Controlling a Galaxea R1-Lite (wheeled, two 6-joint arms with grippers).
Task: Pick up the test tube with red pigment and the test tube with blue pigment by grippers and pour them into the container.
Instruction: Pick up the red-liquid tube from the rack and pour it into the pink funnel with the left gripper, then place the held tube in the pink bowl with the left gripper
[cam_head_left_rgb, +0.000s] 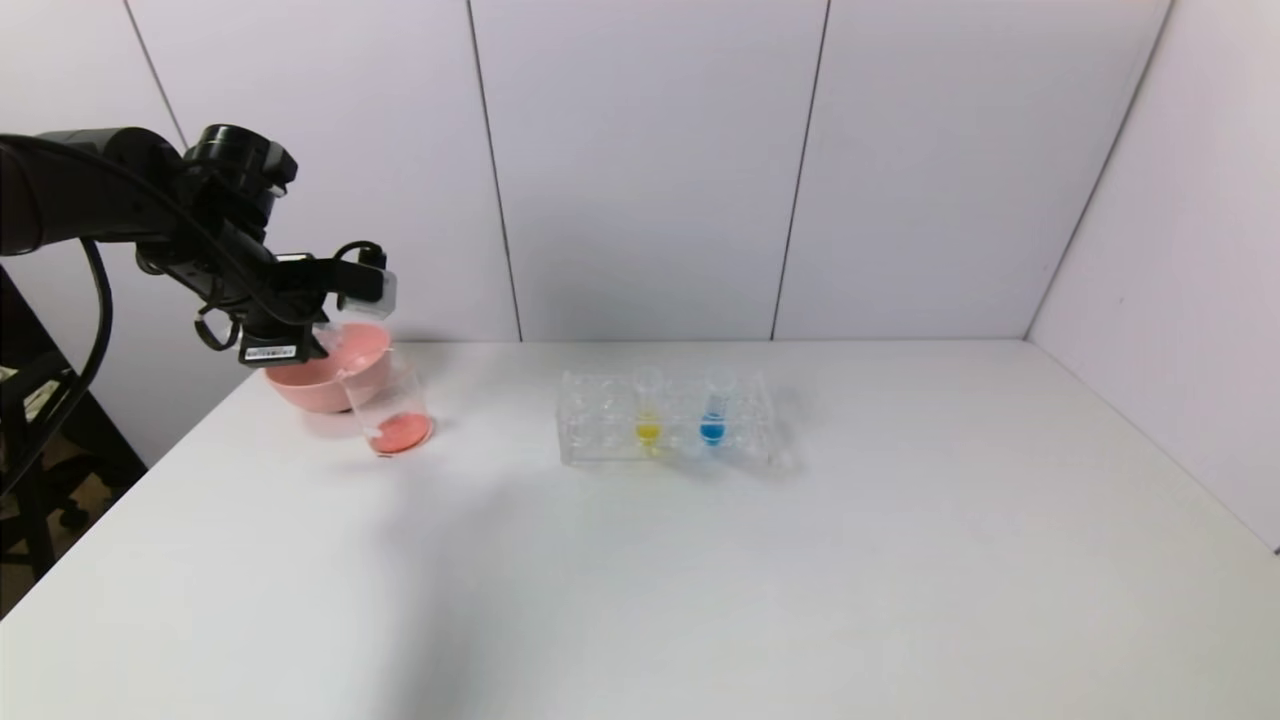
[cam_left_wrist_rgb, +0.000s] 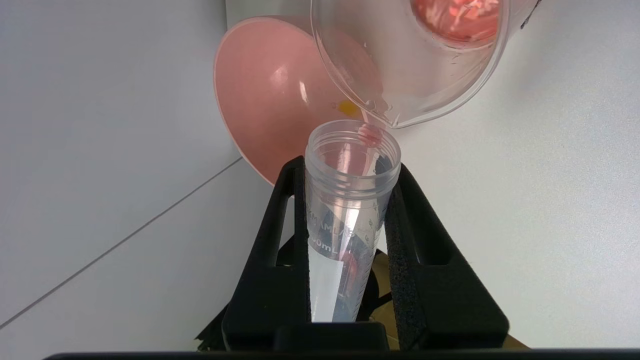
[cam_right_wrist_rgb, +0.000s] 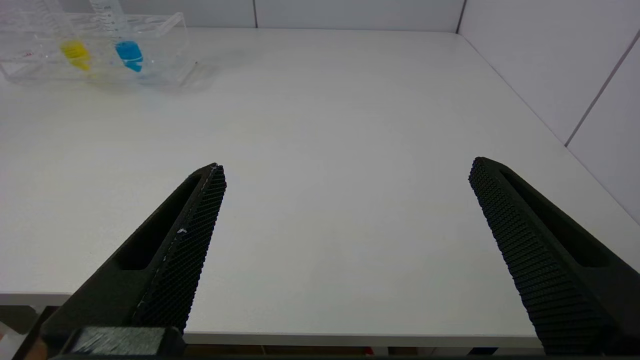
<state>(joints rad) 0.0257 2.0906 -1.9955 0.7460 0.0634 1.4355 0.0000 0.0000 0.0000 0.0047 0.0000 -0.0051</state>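
The black left gripper (cam_left_wrist_rgb: 350, 200) is clamping the slim clear graduated test tube with red pigment (cam_left_wrist_rgb: 347, 220) between its foam-lined fingers (cam_left_wrist_rgb: 407, 240), tipping the tube's open mouth at the spout of the small transparent straight-sided container (cam_head_left_rgb: 390, 405). Red-orange pigment is lying on the container's bottom. The round pink plastic bowl (cam_head_left_rgb: 325, 375) is sitting just behind the container. The clear rectangular tube rack (cam_head_left_rgb: 665, 420) is standing well to the container's right, holding the yellow-tipped tube (cam_head_left_rgb: 648, 410) and, beside it, the upright test tube with blue pigment (cam_head_left_rgb: 713, 408). The black right gripper (cam_right_wrist_rgb: 345, 210) is hovering wide open over the white table's (cam_head_left_rgb: 800, 560) near edge, far from the container.
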